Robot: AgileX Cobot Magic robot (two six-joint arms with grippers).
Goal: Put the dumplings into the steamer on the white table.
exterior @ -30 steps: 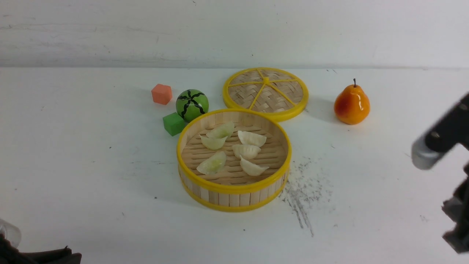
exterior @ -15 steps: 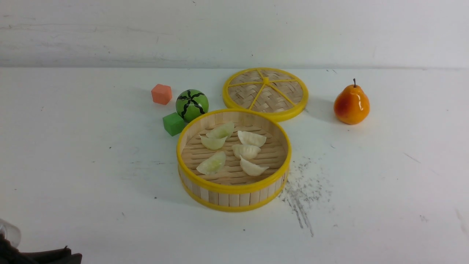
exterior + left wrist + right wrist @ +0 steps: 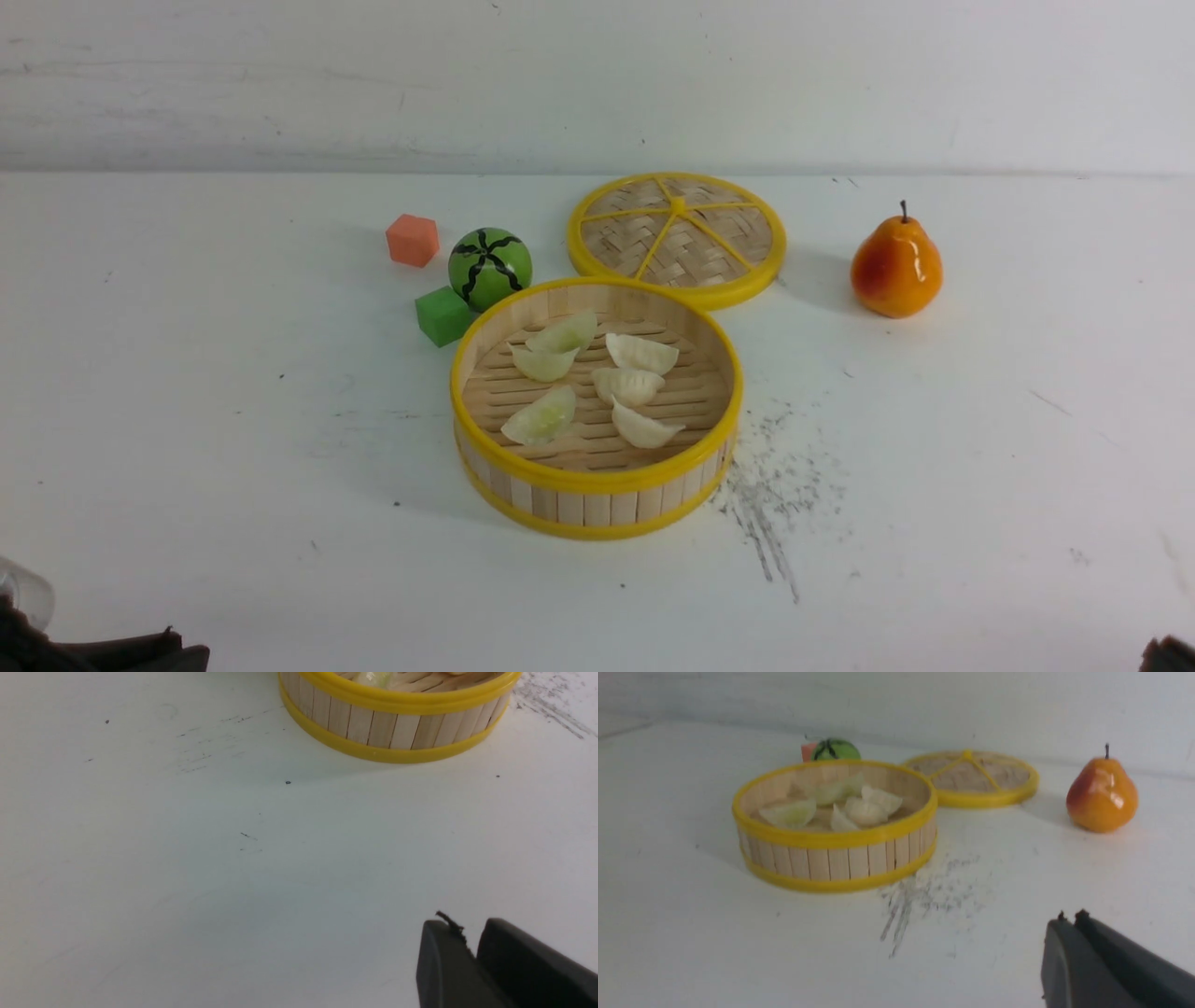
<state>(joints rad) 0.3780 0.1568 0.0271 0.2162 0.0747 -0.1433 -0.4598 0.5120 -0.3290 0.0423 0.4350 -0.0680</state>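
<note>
The steamer [image 3: 597, 509] stands mid-bench [image 3: 187, 373]. All six dumplings [image 3: 627, 385] lie inside it: three on its left half, three on its right. The lid [image 3: 677, 238] lies flat just behind it. The cube [image 3: 442, 315] touches its rear-left wall; the ball [image 3: 489, 268] sits behind that cube. The pear [image 3: 895, 266] stands well apart, right.

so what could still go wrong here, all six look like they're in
1. The steamer is uncovered, its lid flat on the table behind it; a knock could spill the dumplings.
2. The green cube and melon ball sit close against the steamer's far left wall, so an arm reaching back in might shove them.
3. Both grippers, left and right, are well above the table but could scrape it if lowered too far.
</note>
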